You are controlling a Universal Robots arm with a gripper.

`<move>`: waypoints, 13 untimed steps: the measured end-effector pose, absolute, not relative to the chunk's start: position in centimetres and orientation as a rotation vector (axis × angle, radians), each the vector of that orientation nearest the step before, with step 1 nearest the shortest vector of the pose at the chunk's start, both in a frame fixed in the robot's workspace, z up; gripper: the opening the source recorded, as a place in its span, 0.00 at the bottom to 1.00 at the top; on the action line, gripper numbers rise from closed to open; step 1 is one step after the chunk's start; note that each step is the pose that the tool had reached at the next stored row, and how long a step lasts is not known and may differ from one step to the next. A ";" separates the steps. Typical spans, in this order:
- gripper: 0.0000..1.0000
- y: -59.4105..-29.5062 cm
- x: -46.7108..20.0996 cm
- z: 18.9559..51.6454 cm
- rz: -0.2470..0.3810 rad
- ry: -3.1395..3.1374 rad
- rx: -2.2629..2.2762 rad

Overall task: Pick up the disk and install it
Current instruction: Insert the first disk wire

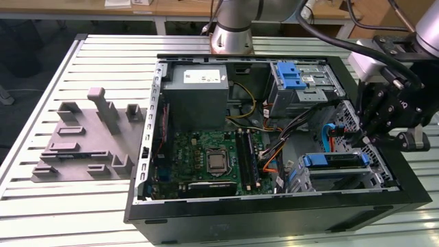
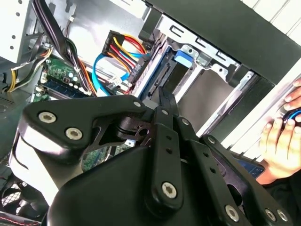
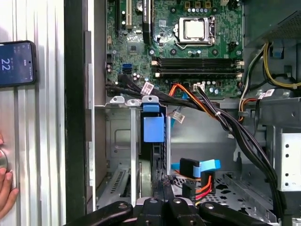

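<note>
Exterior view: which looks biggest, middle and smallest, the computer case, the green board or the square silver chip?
1. computer case, the largest
2. green board, lying inside the case
3. square silver chip, sitting on the board, clearly the smallest

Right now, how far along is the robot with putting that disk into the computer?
Nearly done, it seems. Done: the disk already stands in the drive cage, its blue carrier showing. In hand: nothing; the gripper, jaws shut together, sits at the disk's edge, and contact is unclear. Left: I cannot tell whether the disk is fully seated.
</note>
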State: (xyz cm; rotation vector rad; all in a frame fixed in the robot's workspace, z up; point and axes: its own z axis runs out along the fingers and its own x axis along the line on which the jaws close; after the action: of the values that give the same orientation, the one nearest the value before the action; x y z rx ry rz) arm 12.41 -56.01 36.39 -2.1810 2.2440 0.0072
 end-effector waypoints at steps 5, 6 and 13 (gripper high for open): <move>0.11 -55.5 12.4 36.4 -0.012 2.234 -2.172; 0.11 -55.3 12.4 36.4 -0.016 2.233 -2.170; 0.11 -53.8 12.4 36.4 -0.033 2.227 -2.165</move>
State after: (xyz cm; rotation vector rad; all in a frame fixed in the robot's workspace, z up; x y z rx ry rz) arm 12.41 -53.77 36.42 -2.1648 2.2266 -0.0325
